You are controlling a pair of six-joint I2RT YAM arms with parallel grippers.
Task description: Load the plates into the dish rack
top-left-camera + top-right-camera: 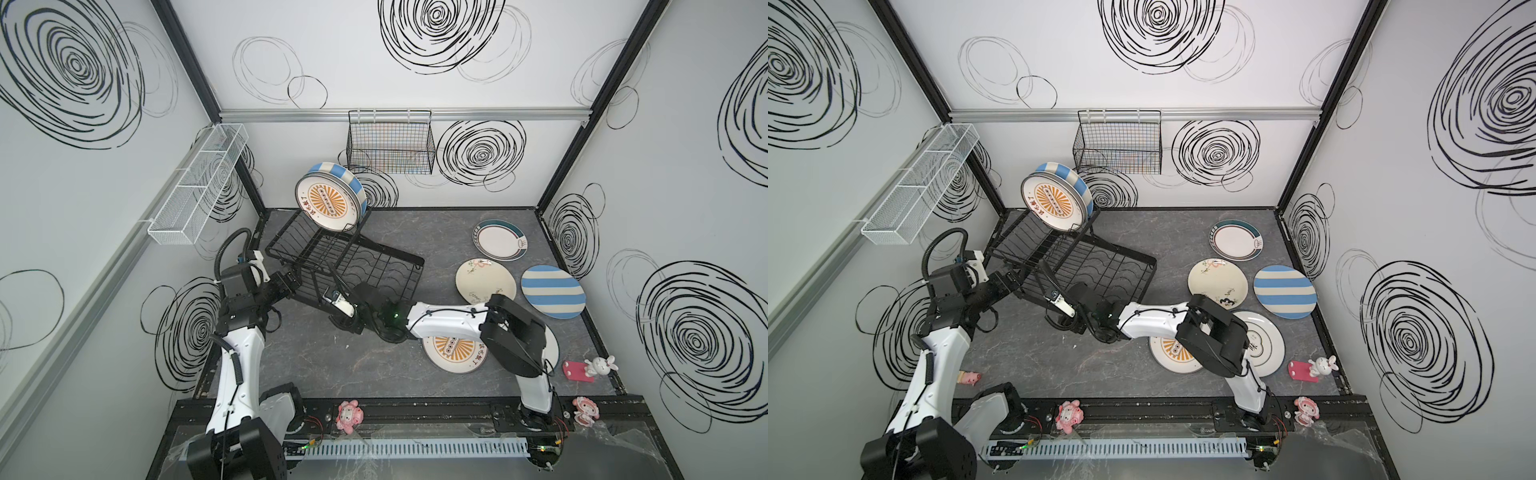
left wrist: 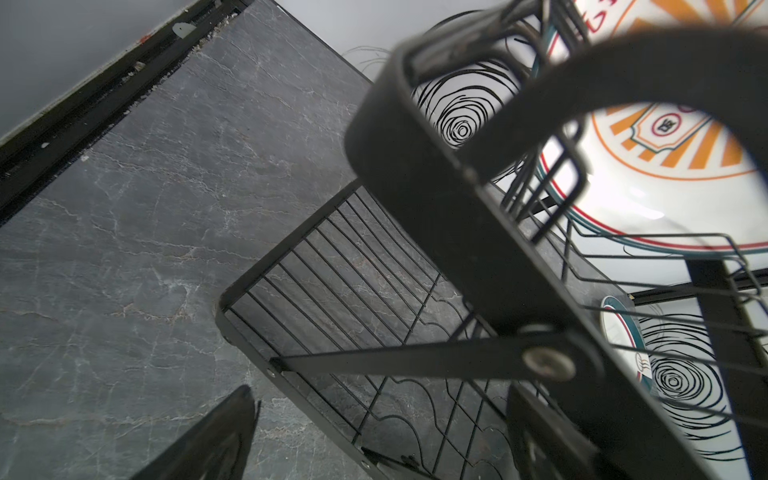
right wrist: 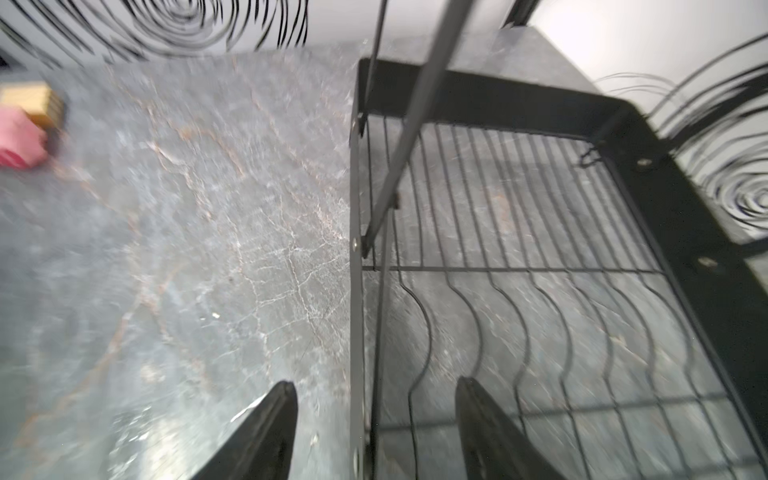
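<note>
Plates (image 1: 330, 199) are stood upright on the upper tier of the dish rack (image 1: 374, 266), which is set askew near the table's (image 1: 316, 357) back-left corner; five more are left flat near its right edge. The right gripper (image 3: 374, 384) is held wide astride the rack's front rail, and the left gripper (image 1: 291, 280) is spread open at its left end. Were a finger snagged on the wire, the rack could be dragged and the standing plates toppled.

The right arm (image 1: 444, 318) covers much of a sunburst plate (image 1: 453, 352); a pink object (image 3: 18, 137) is blurred and cropped
</note>
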